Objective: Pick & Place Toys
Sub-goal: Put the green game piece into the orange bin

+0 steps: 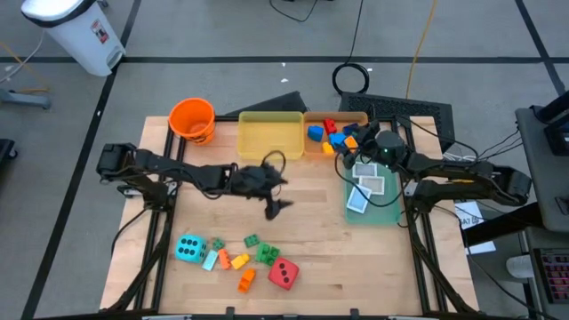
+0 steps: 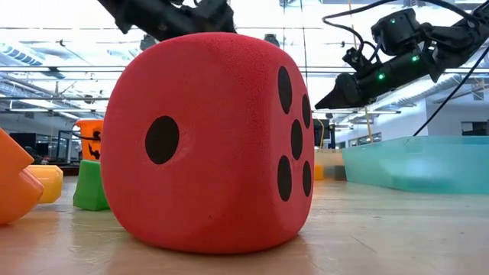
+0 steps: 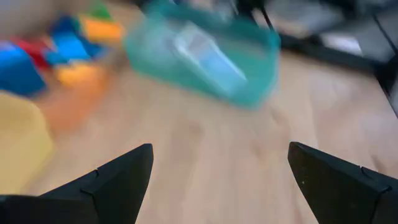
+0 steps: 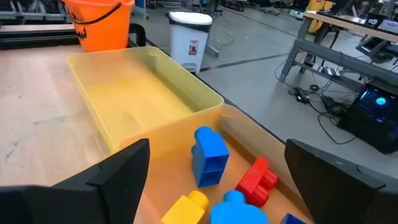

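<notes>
My left gripper (image 1: 277, 193) is open and empty above the bare wood at the table's middle, also in its wrist view (image 3: 217, 168). My right gripper (image 1: 347, 148) is open and empty over the orange tray (image 1: 348, 117), above a blue brick (image 4: 208, 155), a red brick (image 4: 258, 180) and a yellow brick (image 4: 186, 208). A cyan die (image 1: 189, 248), a red die (image 1: 284, 273) and several loose bricks (image 1: 253, 258) lie on the table near its front edge. White cards (image 1: 367, 185) lie in the green tray (image 1: 391, 212).
An empty yellow tray (image 1: 269, 133) stands at the back middle, with an orange bucket (image 1: 192, 118) to its left. The red die (image 2: 206, 141) fills the low view, with a green brick (image 2: 92, 187) beside it. Bare wood lies between the trays and the loose toys.
</notes>
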`<state>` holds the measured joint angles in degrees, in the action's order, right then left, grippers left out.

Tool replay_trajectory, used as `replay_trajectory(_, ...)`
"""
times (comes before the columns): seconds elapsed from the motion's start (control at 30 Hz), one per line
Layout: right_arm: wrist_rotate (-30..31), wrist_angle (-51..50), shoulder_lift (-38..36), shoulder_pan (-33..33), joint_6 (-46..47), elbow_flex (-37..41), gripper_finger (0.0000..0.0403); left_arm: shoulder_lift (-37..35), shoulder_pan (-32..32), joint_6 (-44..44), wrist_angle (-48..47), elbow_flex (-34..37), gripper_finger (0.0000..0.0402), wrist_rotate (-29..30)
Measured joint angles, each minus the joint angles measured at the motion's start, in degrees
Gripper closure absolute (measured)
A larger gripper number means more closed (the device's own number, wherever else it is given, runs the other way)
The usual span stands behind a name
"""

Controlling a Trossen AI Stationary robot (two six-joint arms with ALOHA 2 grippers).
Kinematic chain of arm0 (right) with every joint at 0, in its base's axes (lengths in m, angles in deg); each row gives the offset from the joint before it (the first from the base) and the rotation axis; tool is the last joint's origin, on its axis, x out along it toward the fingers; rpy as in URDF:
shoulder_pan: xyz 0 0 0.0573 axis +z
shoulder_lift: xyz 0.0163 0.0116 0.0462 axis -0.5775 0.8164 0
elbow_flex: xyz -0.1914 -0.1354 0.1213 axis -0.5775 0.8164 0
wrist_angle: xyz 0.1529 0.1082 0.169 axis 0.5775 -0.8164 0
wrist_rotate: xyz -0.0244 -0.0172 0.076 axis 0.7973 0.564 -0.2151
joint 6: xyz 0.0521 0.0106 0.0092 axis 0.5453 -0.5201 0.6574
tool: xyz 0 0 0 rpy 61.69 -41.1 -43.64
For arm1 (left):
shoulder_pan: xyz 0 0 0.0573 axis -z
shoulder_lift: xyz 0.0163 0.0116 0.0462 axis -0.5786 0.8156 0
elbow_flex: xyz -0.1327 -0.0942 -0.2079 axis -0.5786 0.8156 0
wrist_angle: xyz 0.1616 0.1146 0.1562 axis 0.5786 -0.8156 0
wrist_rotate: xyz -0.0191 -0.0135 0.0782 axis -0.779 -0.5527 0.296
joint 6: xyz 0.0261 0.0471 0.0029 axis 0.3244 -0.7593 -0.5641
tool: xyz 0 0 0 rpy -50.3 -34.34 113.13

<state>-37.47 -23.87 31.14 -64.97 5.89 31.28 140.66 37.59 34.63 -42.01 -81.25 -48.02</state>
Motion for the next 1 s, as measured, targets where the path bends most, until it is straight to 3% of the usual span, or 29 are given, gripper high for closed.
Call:
replay_trajectory(0.2,0.02,0.01,0.02,-0.02,-0.01,0.00,0.0065,-0.55,7.39,4.75,-16.37,0.00,0.0023,-5.75)
replay_trajectory(0.47,0.02,0.02,0.02,-0.02,0.45,0.00,0.0067,-0.47,19.05,22.56,-33.27,0.00,0.0023,-0.48)
replay_trajectory(0.73,0.00,0.11,0.02,-0.02,0.64,0.00,0.0067,3.46,27.12,30.06,-33.14,0.00,0.0023,6.97)
replay_trajectory(1.0,0.01,0.09,0.02,0.16,0.66,0.00,0.0067,10.58,27.46,32.62,-33.65,0.07,0.0023,8.39)
